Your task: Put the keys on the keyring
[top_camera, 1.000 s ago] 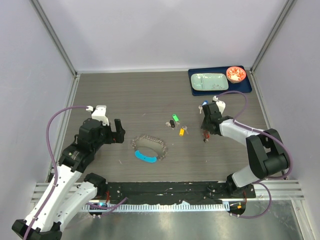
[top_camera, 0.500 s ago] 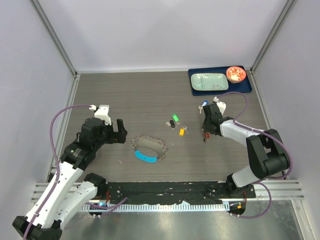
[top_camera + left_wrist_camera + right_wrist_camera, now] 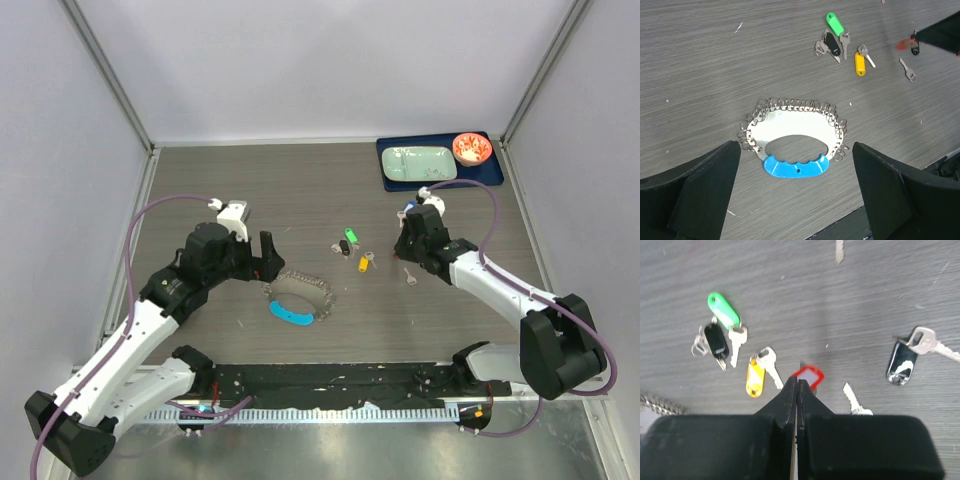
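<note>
1. Top external: the keyring point(image 3: 298, 291) lies flat on the grey table point(image 3: 200, 190), toward the near edge, its blue crescent point(image 3: 291, 314) on the side nearest the arm bases. The left gripper point(image 3: 268, 260) hovers just left of it, jaws spread. The keys point(image 3: 352, 248) sit in a small cluster right of the ring and apart from it, with the right gripper point(image 3: 402, 250) just beside them. A blue tray point(image 3: 388, 165) sits in the far right corner, and bare table runs broad along the far and left edges

2. Left wrist: the two fingers point(image 3: 705, 190) stand wide apart and hold nothing; the ring lies on the table below the gap. The green tag point(image 3: 833, 23), black tag point(image 3: 830, 44) and yellow tag point(image 3: 859, 63) lie beyond it to the right. The table's near edge cuts across the lower right corner, close to the crescent, and open wood grain spreads left and beyond

3. Right wrist: the jaws are pressed together to a hairline. Their tip meets the near corner of a blurred red tag point(image 3: 808, 376); whether they grip it I cannot tell. A bare key point(image 3: 856, 401) lies just right of the tip and a dark glossy tag point(image 3: 900, 364) farther right; open surface lies beyond
</note>
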Available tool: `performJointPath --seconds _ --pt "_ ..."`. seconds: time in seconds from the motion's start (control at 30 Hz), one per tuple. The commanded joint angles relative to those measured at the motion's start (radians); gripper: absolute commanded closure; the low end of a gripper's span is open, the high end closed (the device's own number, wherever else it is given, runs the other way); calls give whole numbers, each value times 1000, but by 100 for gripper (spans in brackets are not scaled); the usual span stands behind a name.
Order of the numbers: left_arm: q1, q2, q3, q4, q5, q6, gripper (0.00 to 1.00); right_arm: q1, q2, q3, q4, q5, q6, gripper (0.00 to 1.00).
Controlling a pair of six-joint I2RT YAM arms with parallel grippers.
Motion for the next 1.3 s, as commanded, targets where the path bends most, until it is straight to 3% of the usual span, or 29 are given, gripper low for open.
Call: performJointPath --seconds 0.0,0.2,0.37,0.63,1.0,1.2,1.27 --pt "-22 29 78 25 -53 -10 0 82 -19 13 -113 20 -53 99" --pt "-22 16 133 -93 -147 68 0 199 -45 47 -311 128 -18 99" --pt "-22 -13 66 -79 -211 99 1 314 -2 71 -424 191 49 99" --pt "-22 -75 37 -110 -242 126 0 467 159 155 -408 183 83 99" --pt "-20 -119 15 -111 -280 120 0 474 323 182 -210 120 171 96" --pt "-20 -103 18 -119 -280 117 0 474 329 188 -157 74 162 81" --pt "-20 -102 17 -121 -280 116 0 474 289 191 -170 79 148 70"
